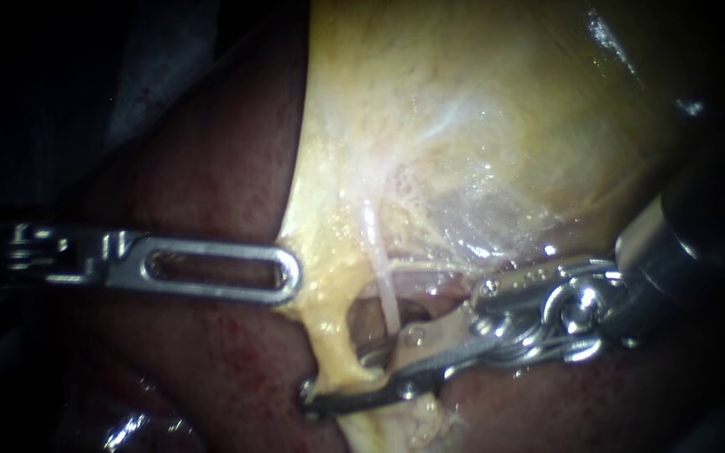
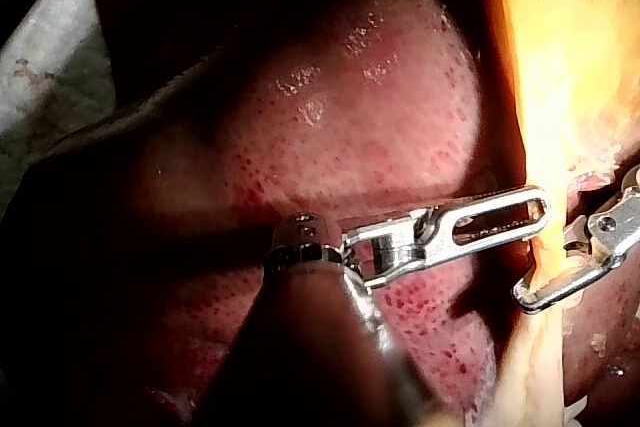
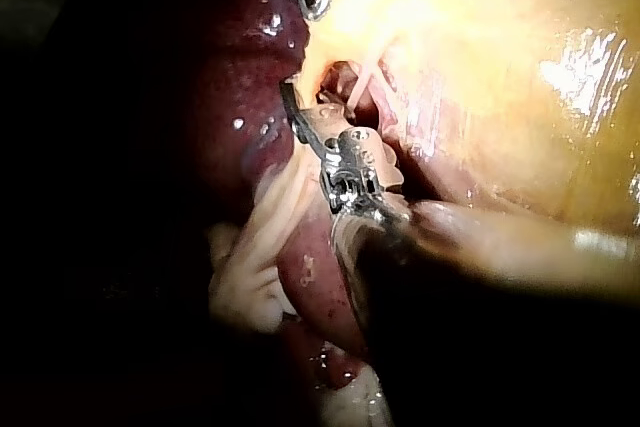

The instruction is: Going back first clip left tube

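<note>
right instrument (image 1: 339, 376): jaws apart, left tube (image 1: 333, 335) between them | left instrument (image 1: 291, 275): jaws clamped on gallbladder (image 1: 463, 126) edge

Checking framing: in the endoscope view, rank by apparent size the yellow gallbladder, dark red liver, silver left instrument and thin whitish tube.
1. Yellow gallbladder, largest.
2. Dark red liver: close, edges lost in shadow, so unsure.
3. Silver left instrument.
4. Thin whitish tube, smallest.

A pale grey-white, faintly stained cloth sheet (image 2: 40, 87) lies at the scene's edge in the left wrist view. Next to the sheet everything falls into black shadow. Away from the sheet, hard light falls in one narrow, glaring pool.
</note>
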Controlling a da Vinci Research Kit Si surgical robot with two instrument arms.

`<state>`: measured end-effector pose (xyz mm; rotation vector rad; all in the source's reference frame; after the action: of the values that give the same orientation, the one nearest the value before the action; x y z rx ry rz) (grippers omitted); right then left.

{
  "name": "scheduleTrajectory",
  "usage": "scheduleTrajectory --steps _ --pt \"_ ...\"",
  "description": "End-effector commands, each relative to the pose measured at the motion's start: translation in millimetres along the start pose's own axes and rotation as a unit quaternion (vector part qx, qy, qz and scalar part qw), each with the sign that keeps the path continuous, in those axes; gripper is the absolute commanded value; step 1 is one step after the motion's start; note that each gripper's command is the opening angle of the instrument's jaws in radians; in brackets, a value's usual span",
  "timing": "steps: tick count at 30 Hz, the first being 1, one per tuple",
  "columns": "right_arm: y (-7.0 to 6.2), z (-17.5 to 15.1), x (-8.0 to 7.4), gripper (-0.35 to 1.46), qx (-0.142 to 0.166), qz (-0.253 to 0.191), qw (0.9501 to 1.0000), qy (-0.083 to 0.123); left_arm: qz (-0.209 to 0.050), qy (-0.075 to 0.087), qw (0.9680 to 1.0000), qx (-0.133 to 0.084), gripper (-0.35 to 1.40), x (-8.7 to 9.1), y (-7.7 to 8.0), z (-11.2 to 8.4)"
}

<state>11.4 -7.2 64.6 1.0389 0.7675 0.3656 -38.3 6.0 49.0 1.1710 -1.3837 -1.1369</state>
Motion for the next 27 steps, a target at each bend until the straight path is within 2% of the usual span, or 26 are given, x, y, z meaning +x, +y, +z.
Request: scheduleTrajectory --steps 1,11,13,19,27 --pt "0.1 0.0 0.0 -0.35 0.000 0.000 1.0000 0.000 0.000 0.000 1.0000 0.000 -0.35 0.0 0.0 0.0" --pt "0.1 0.0 0.0 -0.33 -0.001 0.000 1.0000 -0.001 0.001 0.000 1.0000 0.000 -0.35 0.2 0.1 0.0" --pt "0.1 0.0 0.0 -0.12 -0.001 0.003 1.0000 -0.001 0.001 0.000 1.0000 0.000 -0.35 0.2 0.1 0.0" --pt "0.1 0.0 0.0 0.21 -0.004 -0.027 0.9996 0.001 0.001 0.000 1.0000 -0.001 -0.35 0.3 0.0 0.1" --pt "0.2 0.0 0.0 0.35 -0.011 -0.050 0.9987 0.005 0.001 0.000 1.0000 0.000 -0.35 0.3 0.0 0.0"
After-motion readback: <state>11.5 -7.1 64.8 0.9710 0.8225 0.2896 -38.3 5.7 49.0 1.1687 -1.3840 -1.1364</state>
